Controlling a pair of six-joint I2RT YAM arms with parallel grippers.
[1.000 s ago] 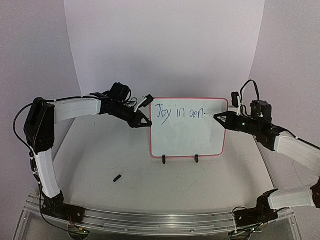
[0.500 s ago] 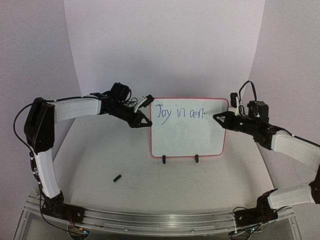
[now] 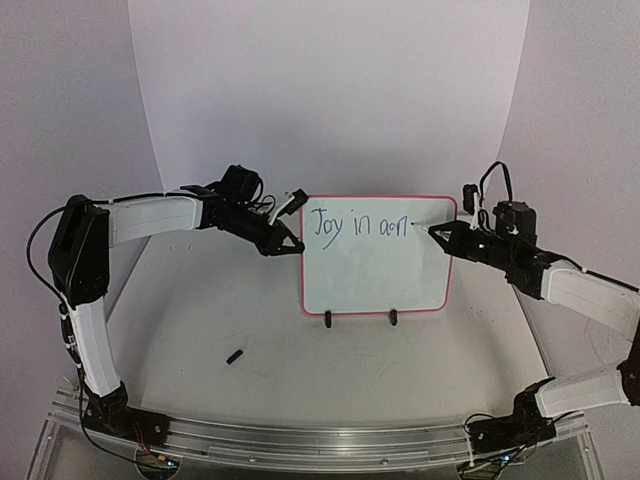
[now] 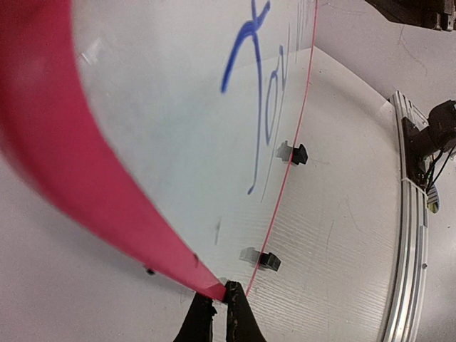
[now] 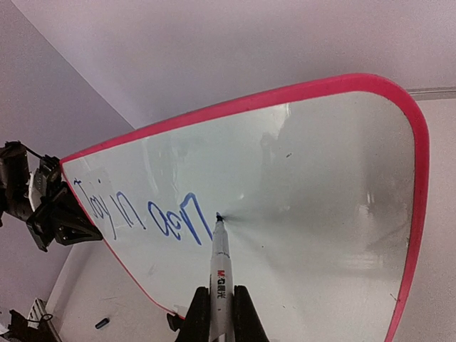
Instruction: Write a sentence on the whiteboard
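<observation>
The whiteboard [image 3: 375, 270], white with a pink-red rim, stands upright on two black clip feet mid-table. The sentence [image 3: 355, 225], in blue marker, reads "Joy in aon" along its top. My left gripper [image 3: 290, 243] is shut on the board's left rim; the left wrist view shows its fingertips pinching the pink edge [image 4: 219, 296]. My right gripper [image 3: 445, 238] is shut on a white marker [image 5: 219, 271]. The marker's tip touches the whiteboard [image 5: 320, 199] just past the last letter of the sentence [image 5: 171, 221].
A small black marker cap [image 3: 235, 356] lies on the table in front of the board, to the left. The board's clip feet [image 3: 328, 320] rest on the white tabletop. An aluminium rail [image 3: 300, 435] runs along the near edge. White backdrop walls stand behind and beside.
My right arm's wrist and forearm have shifted slightly; the marker tip stays at the end of the writing. The left arm and the board have not moved.
</observation>
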